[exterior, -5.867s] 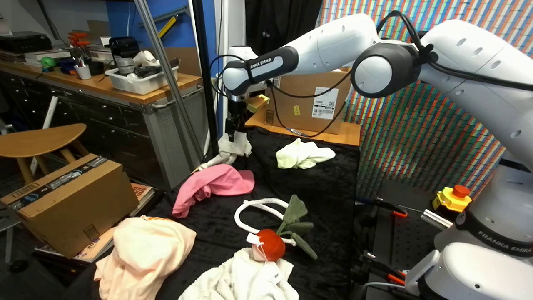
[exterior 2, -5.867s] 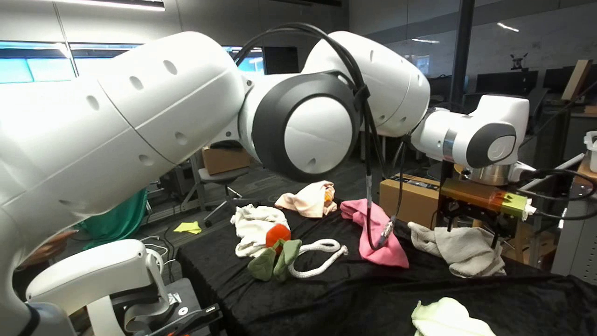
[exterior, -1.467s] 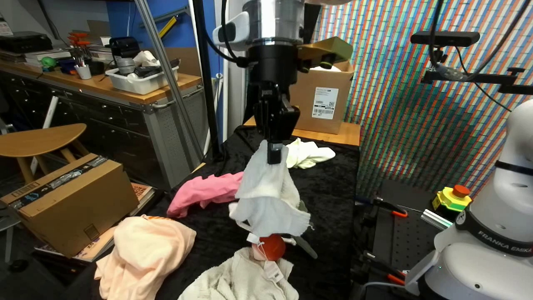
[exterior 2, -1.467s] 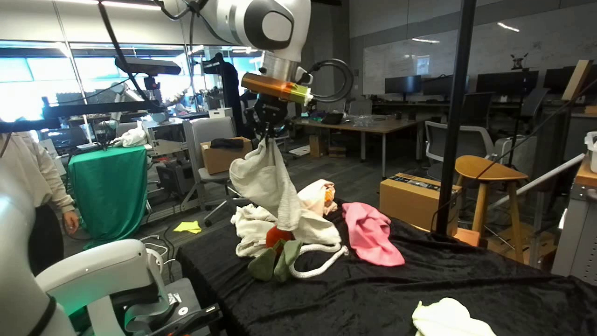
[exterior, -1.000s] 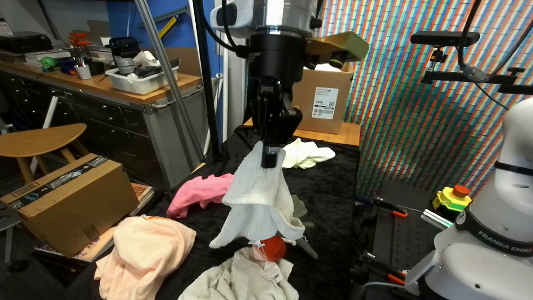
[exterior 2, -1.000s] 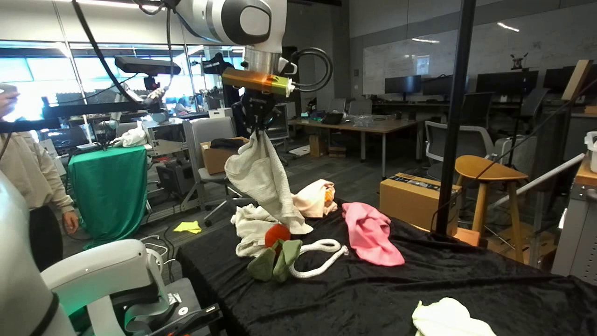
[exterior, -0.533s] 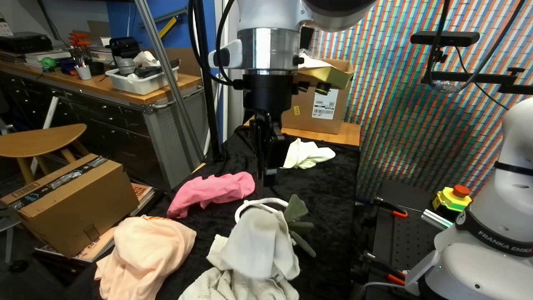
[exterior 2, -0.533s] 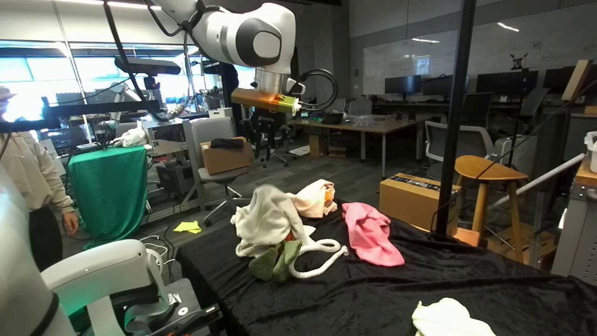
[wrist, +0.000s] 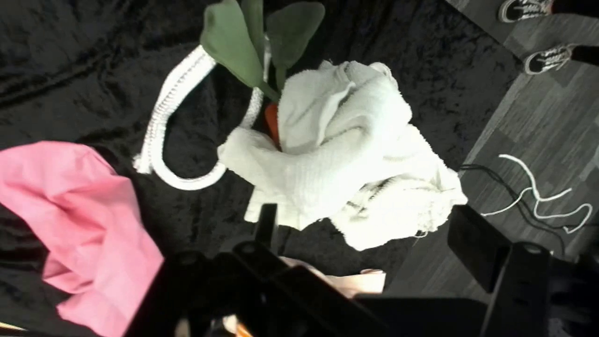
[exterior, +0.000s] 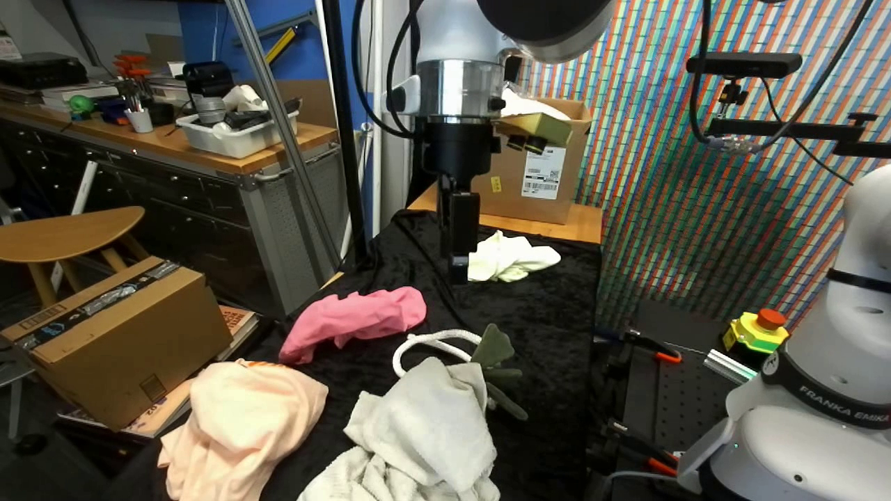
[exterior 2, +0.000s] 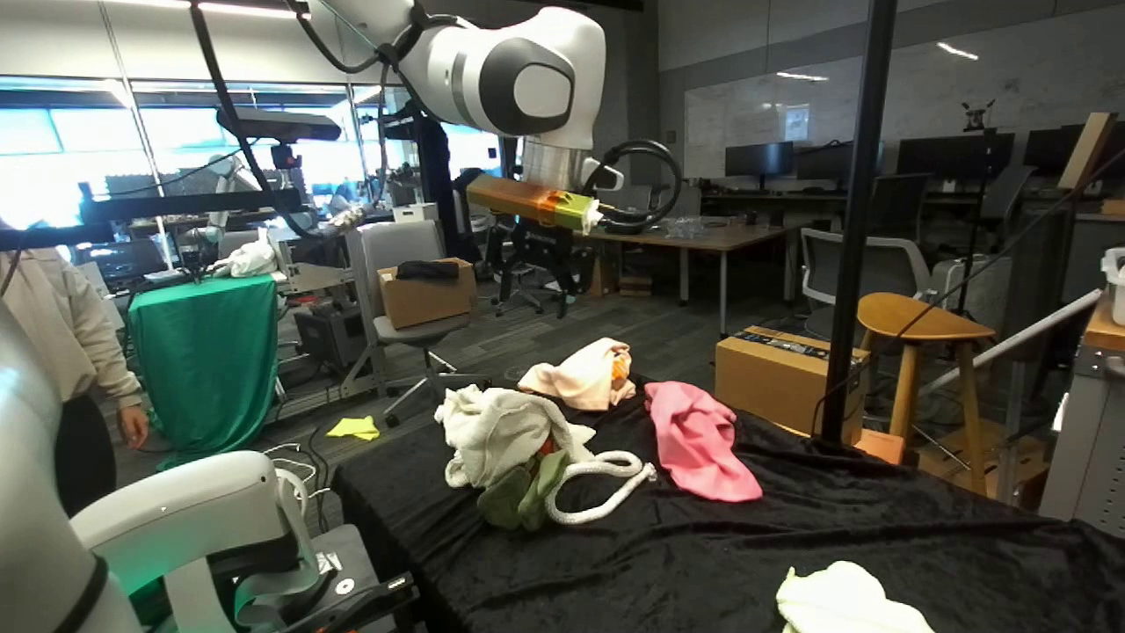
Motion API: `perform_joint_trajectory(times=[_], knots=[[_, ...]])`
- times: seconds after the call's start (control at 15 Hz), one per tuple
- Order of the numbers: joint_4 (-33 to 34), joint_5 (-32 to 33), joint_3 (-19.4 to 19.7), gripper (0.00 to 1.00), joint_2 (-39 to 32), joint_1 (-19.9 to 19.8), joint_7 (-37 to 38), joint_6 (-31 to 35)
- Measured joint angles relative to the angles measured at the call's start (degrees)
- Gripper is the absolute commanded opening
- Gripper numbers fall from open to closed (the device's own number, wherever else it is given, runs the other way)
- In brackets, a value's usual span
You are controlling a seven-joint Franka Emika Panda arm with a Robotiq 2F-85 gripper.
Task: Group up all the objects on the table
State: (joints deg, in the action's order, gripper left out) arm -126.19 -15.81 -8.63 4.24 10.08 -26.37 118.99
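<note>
Holding nothing, the hand (exterior 2: 532, 301) hangs above the table (exterior 2: 685, 554), its jaws spread wide. We judge the grouping about half done. Gathered: two white cloths (wrist: 327, 168), one heaped on the other; one toy (wrist: 245, 56), its red body mostly covered by them; one cord (wrist: 161, 110), touching them. Left for us to bring in: one pink cloth (exterior: 355, 316), near the cord; one peach cloth (exterior: 243, 424), near the white cloths; one yellow-green cloth (exterior: 511, 257), well apart.
</note>
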Motion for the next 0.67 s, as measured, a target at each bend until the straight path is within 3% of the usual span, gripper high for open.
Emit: perform_joint_trajectory(times=[0.67], knots=[[-6.9, 1.3, 10.6, 1.0, -0.3, -10.4, 4.6, 8.6]])
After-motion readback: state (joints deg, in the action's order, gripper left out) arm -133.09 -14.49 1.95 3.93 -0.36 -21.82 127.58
